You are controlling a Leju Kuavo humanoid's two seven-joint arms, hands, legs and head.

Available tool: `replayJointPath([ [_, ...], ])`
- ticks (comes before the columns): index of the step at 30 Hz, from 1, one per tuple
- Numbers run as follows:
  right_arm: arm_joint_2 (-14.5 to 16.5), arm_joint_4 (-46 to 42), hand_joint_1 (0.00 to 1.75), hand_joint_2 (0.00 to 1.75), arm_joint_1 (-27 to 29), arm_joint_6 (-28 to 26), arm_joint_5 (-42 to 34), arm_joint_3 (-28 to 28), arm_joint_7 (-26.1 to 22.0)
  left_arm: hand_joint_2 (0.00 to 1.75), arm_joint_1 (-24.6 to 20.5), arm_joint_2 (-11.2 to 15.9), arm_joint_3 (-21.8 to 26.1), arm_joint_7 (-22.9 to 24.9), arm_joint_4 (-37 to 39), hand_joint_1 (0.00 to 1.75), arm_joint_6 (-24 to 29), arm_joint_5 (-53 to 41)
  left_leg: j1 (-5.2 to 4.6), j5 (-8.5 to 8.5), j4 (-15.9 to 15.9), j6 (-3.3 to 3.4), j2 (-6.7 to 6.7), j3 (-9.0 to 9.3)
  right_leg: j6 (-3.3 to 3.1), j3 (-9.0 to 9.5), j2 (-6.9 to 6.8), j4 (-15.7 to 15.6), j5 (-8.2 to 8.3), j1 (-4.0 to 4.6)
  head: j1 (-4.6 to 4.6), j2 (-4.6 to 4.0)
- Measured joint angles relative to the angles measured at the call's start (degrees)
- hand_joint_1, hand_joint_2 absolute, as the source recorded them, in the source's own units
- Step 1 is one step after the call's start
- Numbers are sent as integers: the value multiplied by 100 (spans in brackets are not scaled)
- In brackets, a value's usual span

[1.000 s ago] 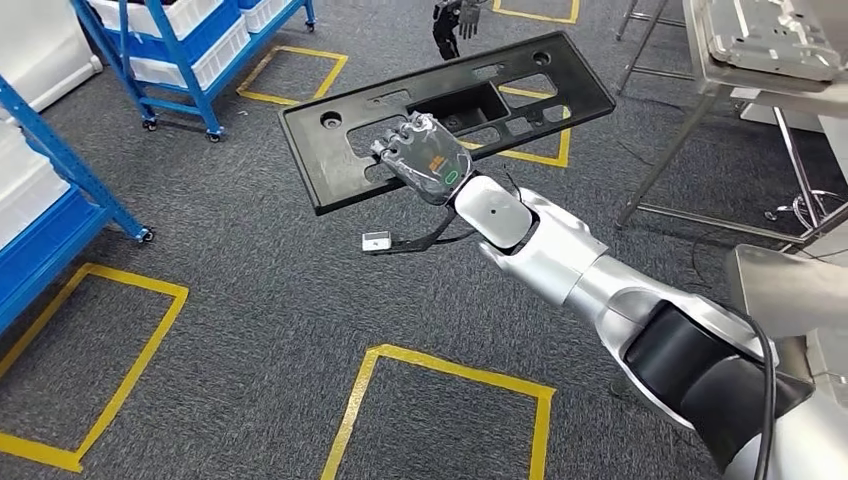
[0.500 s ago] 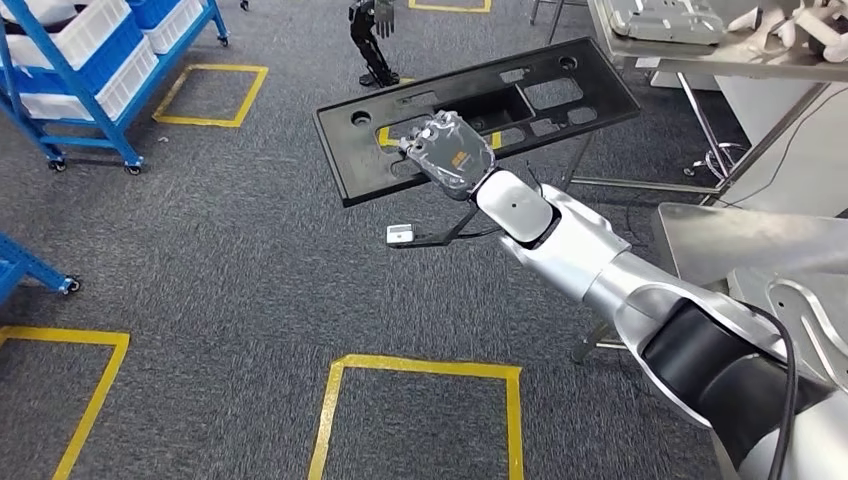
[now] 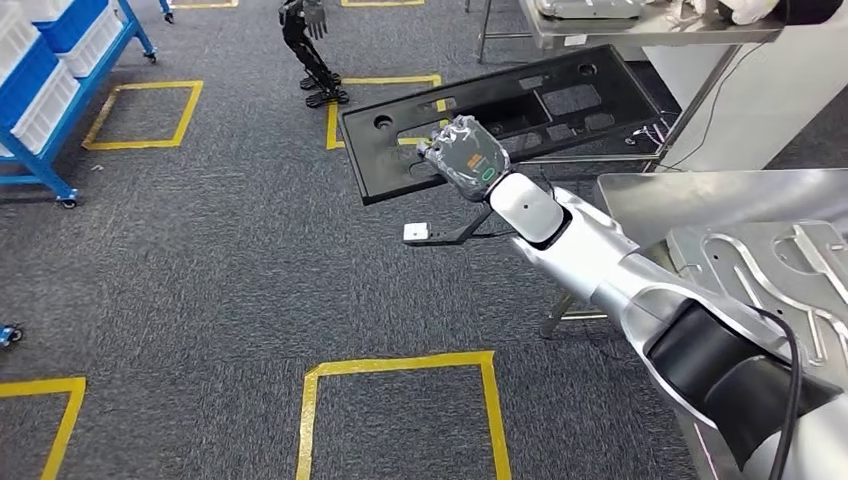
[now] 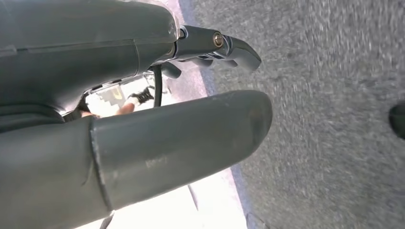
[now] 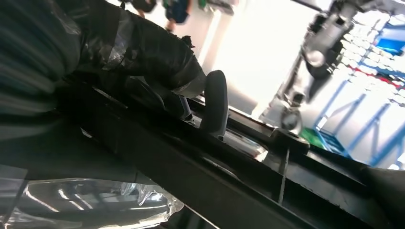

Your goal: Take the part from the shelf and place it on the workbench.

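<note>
One long black part [image 3: 500,115], gripped near its middle by the right hand [image 3: 463,157], held tilted over grey carpet [image 3: 200,260], just beyond the steel table's [image 3: 640,195] far-left corner. Left hand [image 4: 143,119] holding nothing, fingers apart.

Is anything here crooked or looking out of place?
The long black panel hangs tilted in mid-air over the carpet, held near its middle by the right hand, both ends jutting out unsupported.
</note>
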Motion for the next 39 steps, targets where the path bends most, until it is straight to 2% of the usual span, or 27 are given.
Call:
replayJointPath([
  [1,-5,21,175,175,14,-16,10,-3,5,0,-1,-7,3,-3,0,0,1,0,15,-30,4,-32,8,16,-40,10,62,-11,1,1,1,0],
  [3,-15,45,175,175,29,-44,31,-10,16,0,2,-26,13,-10,1,0,1,1,57,-199,217,-73,-190,-50,-125,40,183,-39,8,-12,1,0],
  [5,-14,67,175,175,45,-62,48,-14,25,0,26,-39,28,-13,2,0,2,3,74,-536,887,-74,-469,-366,-187,58,307,-50,6,-7,1,0],
  [6,-13,79,175,175,64,-65,53,-14,26,0,42,-44,34,-13,2,0,2,3,72,-688,1291,-69,-525,-578,-204,61,380,-49,4,6,0,0],
  [7,-12,89,175,175,89,-65,56,-14,26,0,53,-46,39,-13,2,0,3,2,69,-754,1591,-61,-552,-753,-212,65,461,-46,3,21,0,0],
  [8,-11,97,175,175,112,-65,58,-14,25,0,59,-49,42,-13,2,0,3,1,66,-708,1699,-46,-565,-847,-217,69,544,-42,2,35,0,0],
  [9,-12,103,175,175,128,-65,58,-14,25,0,62,-51,44,-13,2,0,4,1,61,-549,1572,-22,-582,-832,-218,74,626,-33,0,44,1,0],
  [10,-13,107,175,175,134,-65,58,-14,25,0,62,-51,48,-13,2,0,6,1,56,-308,1240,10,-633,-716,-215,80,709,-22,-4,46,1,0],
  [12,-13,115,175,175,135,-66,58,-14,26,0,62,-46,56,-13,2,0,8,1,56,62,483,66,-906,-419,-195,64,860,8,-12,38,2,0],
  [14,-13,126,175,175,146,-67,58,-14,26,0,63,-41,69,-13,2,0,8,1,50,143,146,85,-1086,-274,-137,21,1002,14,2,8,1,0],
  [16,-29,136,175,175,164,-64,58,-15,26,0,56,-42,79,-12,2,0,9,1,44,162,75,108,-983,-237,-54,-7,1142,-16,37,-22,0,0],
  [17,-40,139,175,175,170,-57,58,-18,27,0,48,-43,82,-13,2,0,10,-2,50,188,20,136,-908,-213,-20,-27,1111,-3,23,-17,3,0],
  [18,-49,143,175,175,166,-41,62,-23,31,0,41,-44,84,-13,2,0,11,-4,59,218,-38,167,-834,-188,6,-78,989,88,-47,-5,5,0],
  [20,-50,151,175,175,156,6,74,-33,52,0,41,-45,86,-15,2,0,10,-9,56,249,-110,208,-688,-154,43,-326,610,609,-351,5,8,0],
  [21,-48,161,175,175,160,27,81,-37,65,0,47,-45,87,-16,2,0,10,-10,50,245,-114,216,-622,-150,63,-494,479,969,-520,-7,8,0],
  [22,-46,172,175,175,171,42,84,-38,77,0,53,-46,87,-17,2,0,9,-13,47,234,-109,216,-553,-148,85,-640,412,1272,-626,-28,8,0],
  [23,-45,185,175,175,184,50,85,-38,84,0,56,-47,88,-17,2,0,9,-18,48,219,-101,212,-481,-144,106,-705,377,1402,-627,-51,7,0],
  [24,-45,198,175,175,194,54,85,-38,87,0,58,-49,88,-17,2,0,9,-22,51,202,-92,204,-410,-138,126,-669,344,1330,-527,-75,8,0],
  [25,-45,209,175,175,196,55,85,-38,89,0,59,-54,88,-17,3,0,9,-28,54,179,-77,190,-341,-128,143,-524,288,1052,-347,-94,8,0],
  [27,-44,225,175,175,183,58,85,-40,92,0,62,-61,89,-17,4,0,9,-32,44,120,-34,135,-221,-106,150,-146,58,322,-53,-79,9,0],
  [29,-40,232,175,175,175,79,90,-42,98,0,63,-62,90,-16,4,0,9,-17,18,70,-4,68,-118,-82,88,28,-58,-18,2,-26,7,0],
  [31,-39,246,175,175,183,116,99,-48,107,0,55,-62,92,-14,4,0,9,-4,11,35,-10,8,-4,-39,-4,42,62,-32,-10,-2,4,0],
  [33,-32,258,175,175,188,142,105,-73,113,0,44,-63,94,-13,4,0,9,-4,38,-83,107,-46,-93,-43,-86,80,178,-63,-7,-16,4,0],
  [35,-16,266,175,175,187,151,109,-103,115,0,52,-66,96,-14,4,0,5,-3,63,-373,625,-65,-367,-267,-155,119,280,-88,-8,-32,4,0],
  [37,0,283,175,175,212,161,107,-115,115,0,81,-66,97,-14,4,0,0,-4,64,-649,1369,-59,-520,-660,-189,132,416,-86,-16,-17,5,0],
  [38,6,295,175,175,237,165,99,-116,115,0,94,-65,97,-13,4,0,-3,-6,62,-662,1578,-52,-545,-795,-194,138,496,-83,-19,-7,5,0],
  [39,11,307,175,175,262,168,91,-119,116,0,101,-65,97,-13,4,0,-5,-7,61,-570,1591,-38,-561,-842,-195,143,579,-79,-20,1,5,0],
])
